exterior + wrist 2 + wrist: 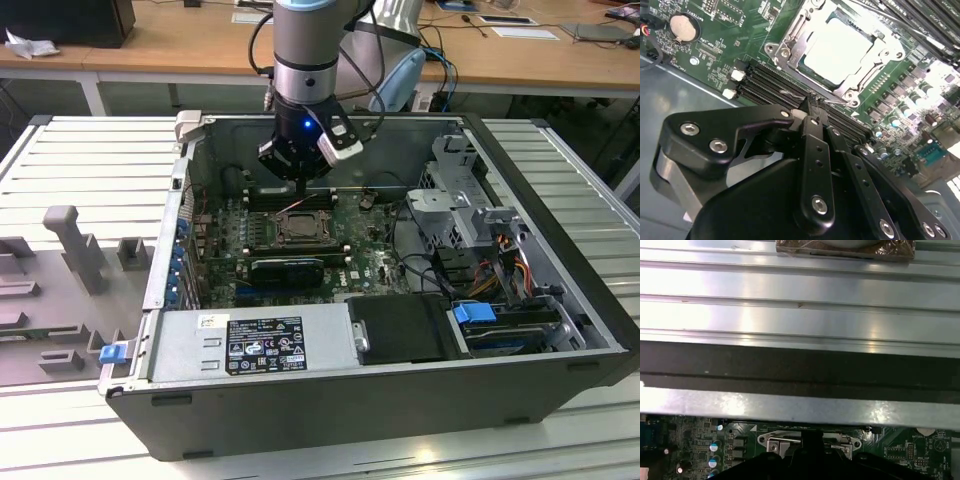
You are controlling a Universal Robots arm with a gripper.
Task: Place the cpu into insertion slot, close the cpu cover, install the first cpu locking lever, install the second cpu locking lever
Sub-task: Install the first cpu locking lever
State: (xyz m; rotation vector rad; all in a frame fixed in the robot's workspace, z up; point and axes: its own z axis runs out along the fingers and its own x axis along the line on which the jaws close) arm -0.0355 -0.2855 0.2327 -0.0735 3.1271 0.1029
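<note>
The cpu (840, 47), a pale silvery square, lies in the insertion slot (300, 226) on the green board inside the open computer case. The cpu cover (858, 81) lies flat around it as a metal frame. A thin wire locking lever (790, 93) runs along the socket's edge, by the memory slots. My gripper (814, 107) hangs just above that edge, fingers shut together, with its tip at the lever. In the exterior view the gripper (300, 182) stands upright over the far side of the socket. In the first wrist view the socket's rim (771, 444) peeks past the dark gripper body.
Black memory slots (765, 82) flank the socket. A long black expansion card (287, 268) lies in front of it. A power supply (250, 345), a drive cage (470, 205) and cables fill the case's near and right sides. The case wall (800, 305) stands close behind. A coin battery (681, 26) sits on the board.
</note>
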